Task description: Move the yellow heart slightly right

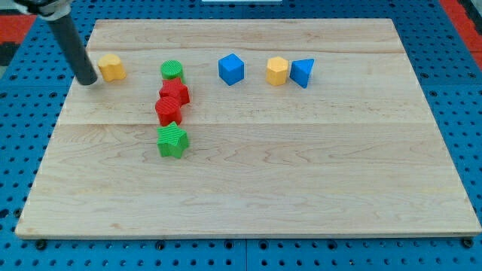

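Observation:
The yellow heart (111, 67) lies near the view's top left of the wooden board (301, 173). My tip (88, 80) rests on the board just left of the yellow heart and slightly below it, very close to its left side; I cannot tell if they touch. The dark rod slants up to the view's top left corner.
A green cylinder (172, 71), a red star (175, 92), a red cylinder (168, 110) and a green star (172, 141) form a column right of the heart. A blue cube (231, 68), a yellow hexagon (277, 71) and a blue triangle (302, 72) lie further right.

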